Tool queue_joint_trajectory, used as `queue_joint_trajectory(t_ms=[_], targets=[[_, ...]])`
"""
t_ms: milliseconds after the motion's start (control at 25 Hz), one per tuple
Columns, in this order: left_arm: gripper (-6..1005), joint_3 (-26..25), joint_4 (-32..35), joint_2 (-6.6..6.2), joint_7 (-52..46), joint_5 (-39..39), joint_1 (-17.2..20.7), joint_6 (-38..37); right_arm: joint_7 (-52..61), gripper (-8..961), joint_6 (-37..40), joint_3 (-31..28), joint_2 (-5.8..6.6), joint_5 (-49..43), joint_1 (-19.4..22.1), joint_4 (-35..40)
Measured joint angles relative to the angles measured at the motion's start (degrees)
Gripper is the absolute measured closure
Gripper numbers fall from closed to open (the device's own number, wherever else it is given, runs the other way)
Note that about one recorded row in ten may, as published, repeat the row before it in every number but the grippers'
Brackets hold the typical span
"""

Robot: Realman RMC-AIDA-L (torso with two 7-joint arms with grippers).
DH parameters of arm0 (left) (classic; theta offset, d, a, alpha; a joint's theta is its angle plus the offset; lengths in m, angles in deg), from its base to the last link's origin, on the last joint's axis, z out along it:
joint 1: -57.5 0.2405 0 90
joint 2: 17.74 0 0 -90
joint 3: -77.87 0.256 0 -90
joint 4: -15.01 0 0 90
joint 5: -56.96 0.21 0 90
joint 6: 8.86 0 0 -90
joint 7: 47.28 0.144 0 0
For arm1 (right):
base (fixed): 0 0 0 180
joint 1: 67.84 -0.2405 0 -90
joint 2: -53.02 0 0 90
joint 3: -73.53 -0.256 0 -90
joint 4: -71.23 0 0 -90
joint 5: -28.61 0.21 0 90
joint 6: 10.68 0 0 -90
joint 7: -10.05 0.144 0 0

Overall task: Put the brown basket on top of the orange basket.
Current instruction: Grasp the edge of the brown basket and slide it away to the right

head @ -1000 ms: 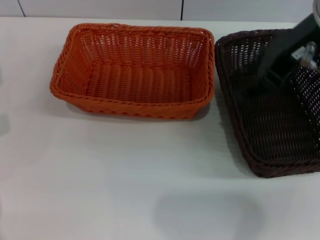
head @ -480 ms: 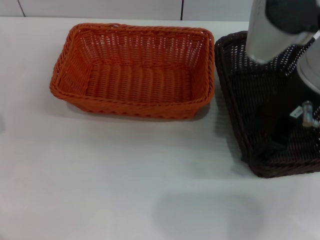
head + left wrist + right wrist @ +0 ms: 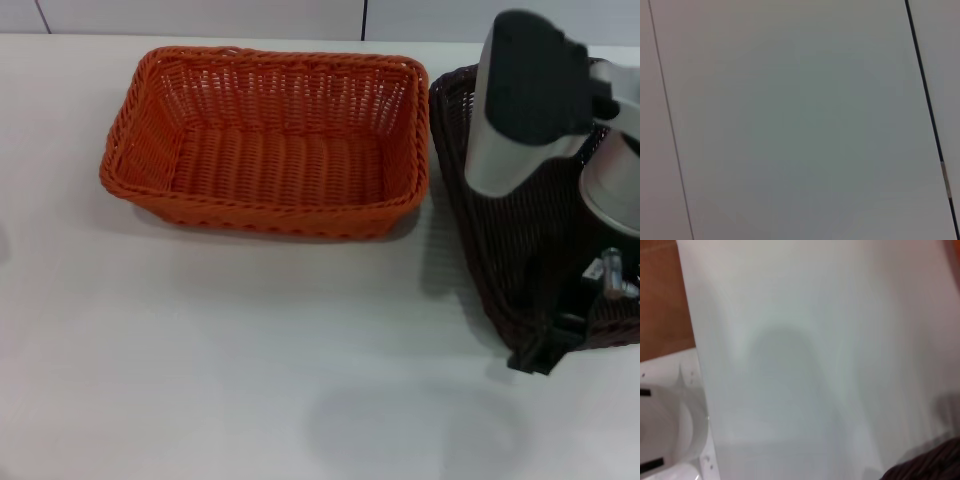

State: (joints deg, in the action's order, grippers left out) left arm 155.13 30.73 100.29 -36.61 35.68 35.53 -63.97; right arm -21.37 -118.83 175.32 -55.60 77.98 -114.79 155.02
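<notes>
**Brown basket at right edge of table, right gripper at its near corner**

Brown basket [image 3: 500, 230] has the right gripper [image 3: 545, 350] down at its near rim, low on the right side of the head view. Dark gripper parts sit against the near front corner of the rim and poke just past it over the white table [image 3: 250, 350]. Can't tell if the fingers are clamped on the rim or apart; they are dark on dark weave and partly hidden. Right arm [image 3: 525, 100] comes in from above, its grey and black housing covering the far right part of the basket.

Basket looks tilted, the near corner seems a bit off the table by the gripper, not certain. Its left wall runs just beside the right wall of the orange basket [image 3: 270, 140], narrow gap between, not touching as far as visible. Orange basket sits flat on the table, centre-left and toward the far side, nothing inside.

Right wrist view: mostly white table, a sliver of dark weave [image 3: 932, 467] at one corner, own fingers not shown.

Left gripper not visible in any view; left wrist view shows only a plain pale panelled surface [image 3: 800, 120] with thin seams.
</notes>
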Motion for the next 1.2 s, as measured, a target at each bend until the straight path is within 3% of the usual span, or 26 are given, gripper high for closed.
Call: queue_joint_trajectory(t_ms=[240, 280, 320, 520, 720, 960, 1200], targets=[[372, 0.0, 0.0, 0.0, 0.5, -0.1, 0.0, 0.1, -0.8, 275, 0.3, 1.3, -0.76, -3.8, -1.1, -5.9], [372, 0.0, 0.0, 0.0, 0.7, -0.1, 0.0, 0.1, -2.2, 276, 0.4, 0.8, -1.98, -7.8, -1.2, -7.7], [372, 0.0, 0.0, 0.0, 0.7, -0.1, 0.0, 0.1, -2.2, 277, 0.4, 0.8, -1.98, -7.8, -1.2, -7.7], [372, 0.0, 0.0, 0.04, 1.6, -0.2, 0.0, 0.1, -7.4, 283, 0.5, 0.0, -4.87, -12.9, -1.9, -9.0], [373, 0.0, 0.0, -0.01, 1.6, -0.2, 0.3, 0.1, -11.9, 288, 0.4, 0.6, -5.17, -13.4, -2.2, -8.1], [373, 0.0, 0.0, -0.05, 2.2, -0.2, 0.5, 0.1, -14.6, 530, 0.6, 0.8, -5.72, -13.7, -2.7, -9.0], [373, 0.0, -0.1, -0.09, 4.1, -0.1, 0.2, 0.2, -16.9, 668, 0.7, -1.8, -6.84, -13.7, -2.4, -7.1]])
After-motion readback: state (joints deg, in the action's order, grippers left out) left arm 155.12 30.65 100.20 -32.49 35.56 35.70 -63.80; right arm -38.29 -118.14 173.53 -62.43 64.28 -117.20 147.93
